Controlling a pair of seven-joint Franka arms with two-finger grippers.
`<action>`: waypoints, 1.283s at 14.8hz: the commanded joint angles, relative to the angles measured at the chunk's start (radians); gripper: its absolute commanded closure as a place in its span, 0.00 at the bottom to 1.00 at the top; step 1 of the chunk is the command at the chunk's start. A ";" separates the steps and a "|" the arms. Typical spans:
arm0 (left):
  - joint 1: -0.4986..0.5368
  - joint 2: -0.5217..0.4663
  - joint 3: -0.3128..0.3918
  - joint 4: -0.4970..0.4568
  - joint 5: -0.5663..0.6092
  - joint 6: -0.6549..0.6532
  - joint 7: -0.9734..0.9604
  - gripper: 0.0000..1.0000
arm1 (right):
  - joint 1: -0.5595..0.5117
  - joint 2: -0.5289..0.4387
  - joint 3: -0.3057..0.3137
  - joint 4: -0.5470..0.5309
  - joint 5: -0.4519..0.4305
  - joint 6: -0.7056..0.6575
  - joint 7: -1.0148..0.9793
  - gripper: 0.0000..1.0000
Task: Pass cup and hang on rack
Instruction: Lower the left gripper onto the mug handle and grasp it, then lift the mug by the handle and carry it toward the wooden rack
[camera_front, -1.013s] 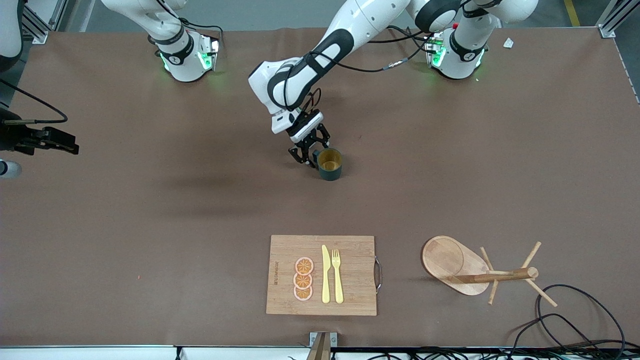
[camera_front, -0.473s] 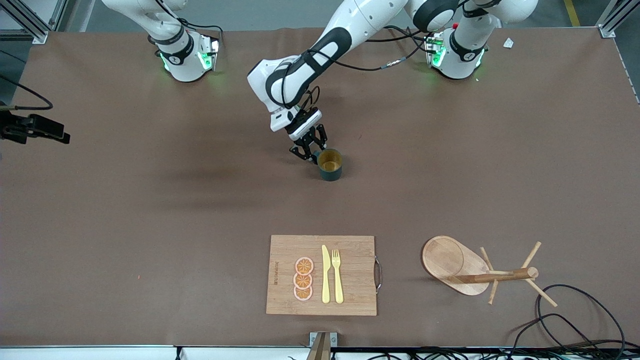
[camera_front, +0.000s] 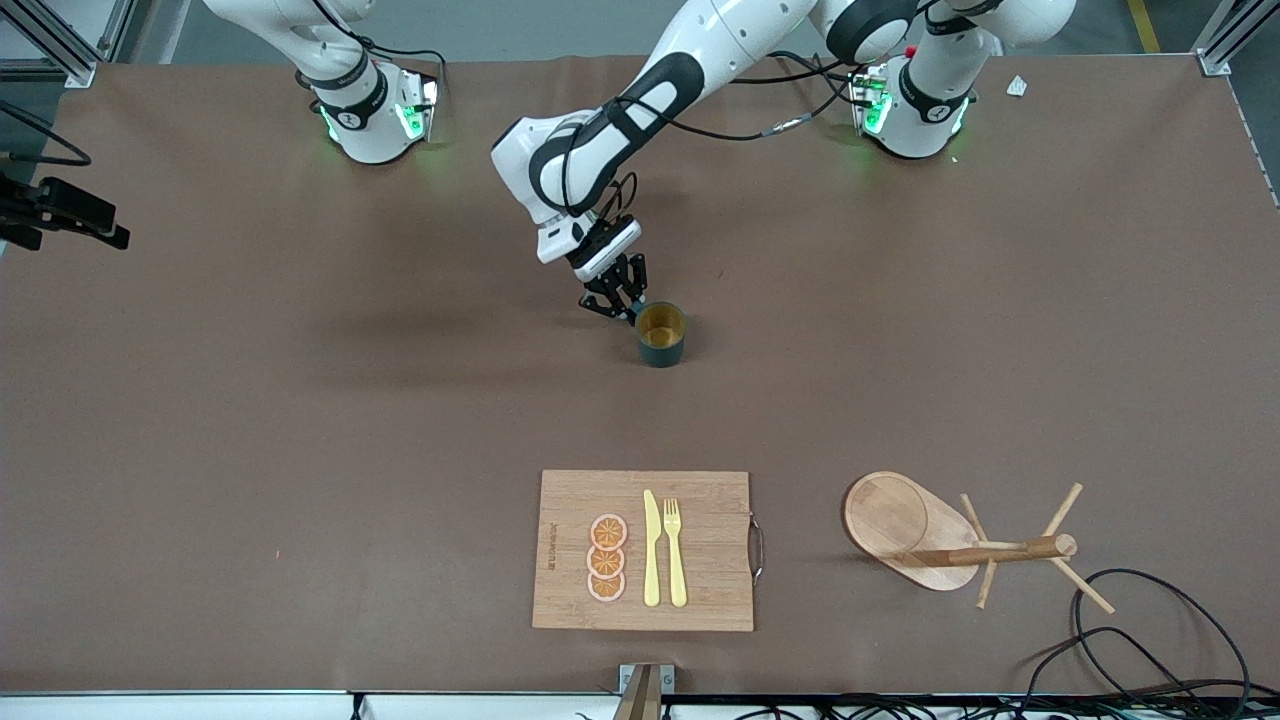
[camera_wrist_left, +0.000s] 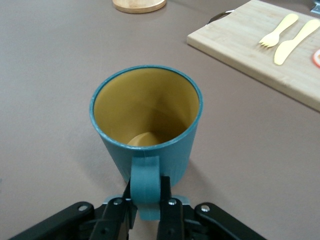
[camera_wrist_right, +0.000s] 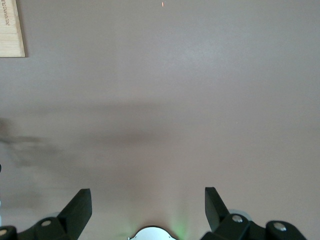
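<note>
The dark teal cup (camera_front: 660, 333) with a yellow-brown inside stands upright near the middle of the table; it also shows in the left wrist view (camera_wrist_left: 147, 115). My left gripper (camera_front: 622, 303) is low beside it, shut on the cup's loop handle (camera_wrist_left: 146, 177), one finger on each side. The wooden rack (camera_front: 960, 545) stands near the front camera toward the left arm's end; its base edge shows in the left wrist view (camera_wrist_left: 139, 5). My right gripper (camera_front: 100, 222) hangs open and empty over the right arm's end of the table, with bare table between its fingers (camera_wrist_right: 80, 210).
A bamboo cutting board (camera_front: 700, 550) with a yellow knife, a yellow fork and orange slices lies near the front camera, between the cup and the table's front edge. Black cables (camera_front: 1150, 630) loop by the rack.
My left gripper's fingers have closed in on the cup's handle. My right gripper has drawn back toward the right arm's end of the table and away from the front camera.
</note>
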 joint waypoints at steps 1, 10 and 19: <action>0.052 -0.076 -0.007 -0.001 -0.034 -0.012 0.105 1.00 | -0.006 -0.058 0.012 -0.063 0.008 0.025 -0.011 0.00; 0.299 -0.357 -0.007 -0.002 -0.394 0.109 0.473 1.00 | -0.005 -0.125 0.016 -0.133 0.001 0.056 -0.012 0.00; 0.618 -0.475 -0.010 -0.001 -0.888 0.237 0.785 1.00 | -0.005 -0.124 0.016 -0.133 0.001 0.056 -0.014 0.00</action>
